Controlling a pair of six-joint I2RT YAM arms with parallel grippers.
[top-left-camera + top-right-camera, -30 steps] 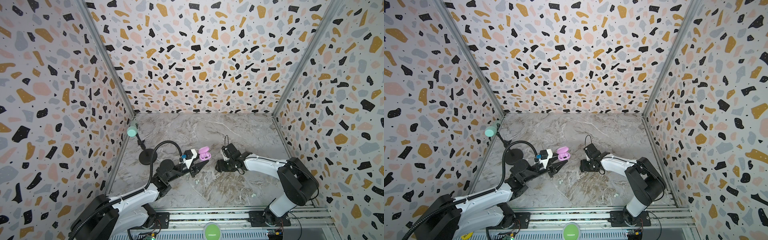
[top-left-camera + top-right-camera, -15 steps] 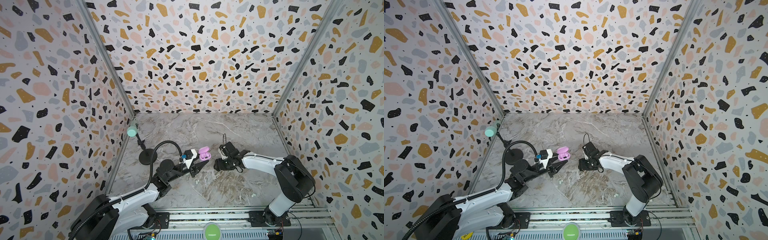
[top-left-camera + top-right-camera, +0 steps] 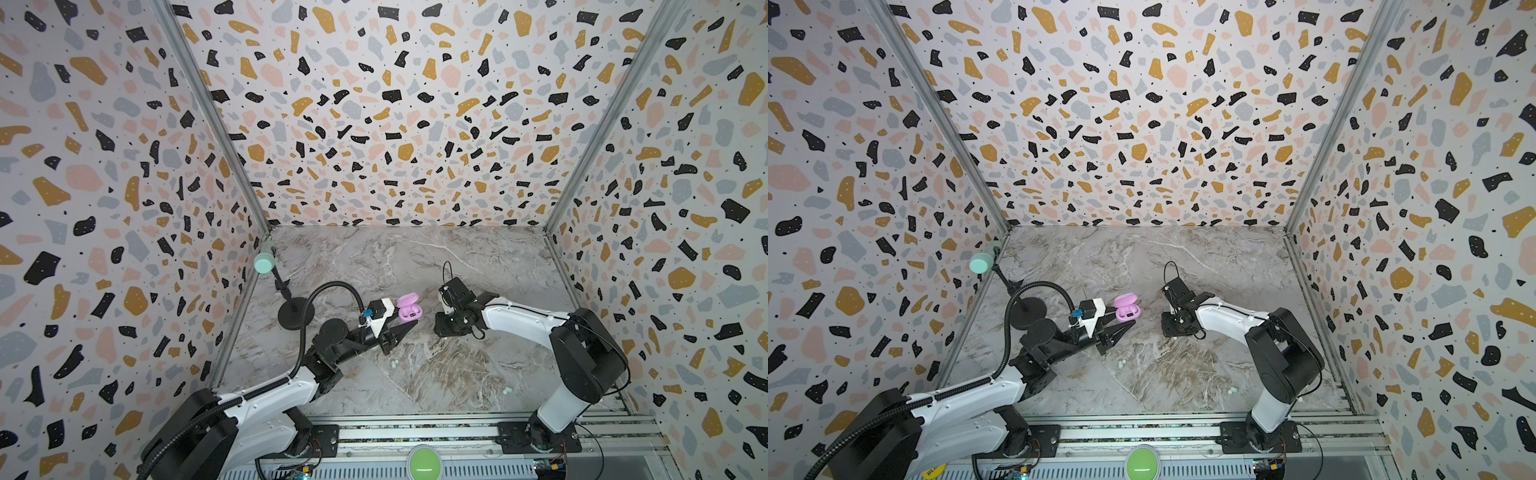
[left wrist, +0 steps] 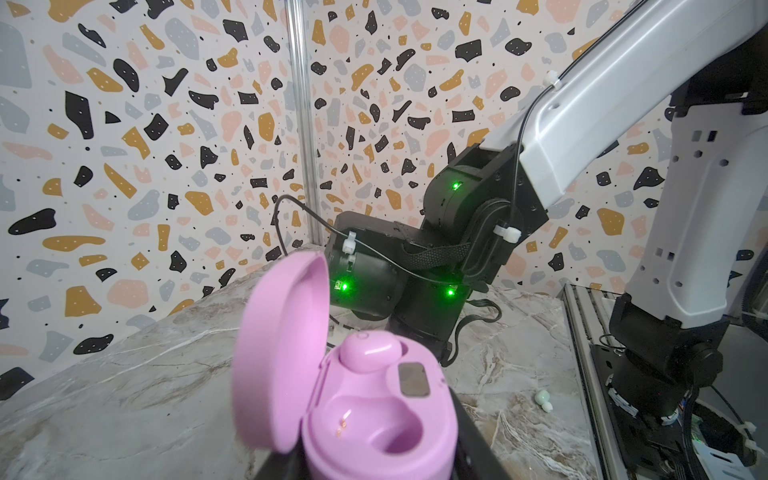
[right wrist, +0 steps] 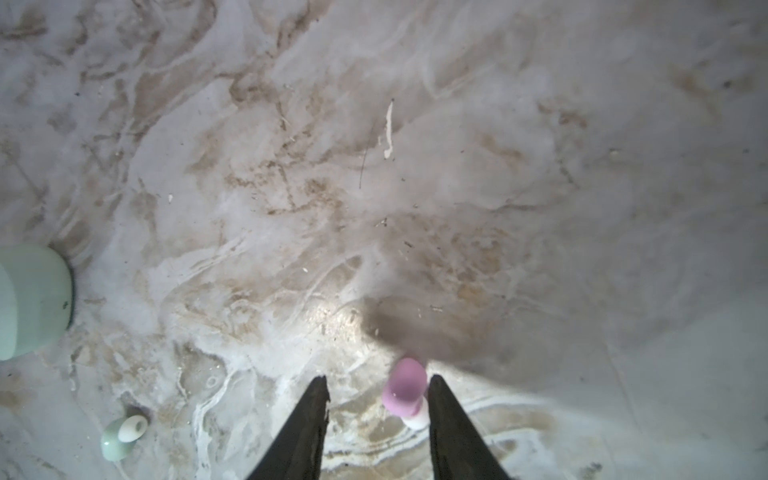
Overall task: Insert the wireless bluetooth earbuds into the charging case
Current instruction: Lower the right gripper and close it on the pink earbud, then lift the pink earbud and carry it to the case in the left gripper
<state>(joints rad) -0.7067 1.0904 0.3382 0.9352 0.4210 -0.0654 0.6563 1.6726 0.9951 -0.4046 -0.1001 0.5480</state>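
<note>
With my left gripper [image 4: 374,461] clamped on the case [image 4: 328,407] and my right gripper [image 5: 377,380] spread apart, the earbud [image 5: 405,384] off-centre between its jaws may squirt out on closing.

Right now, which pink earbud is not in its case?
On the marble table, look at the right gripper. The loose earbud lies between its two dark fingers, nearer one. It is lilac-pink with a white tip, unlike the mint bud nearby, and its twin sits in the pink case.

Far marble [image 3: 415,257] open; stand [image 3: 293,316] (left) and lilac case [image 3: 408,306] obstruct.
</note>
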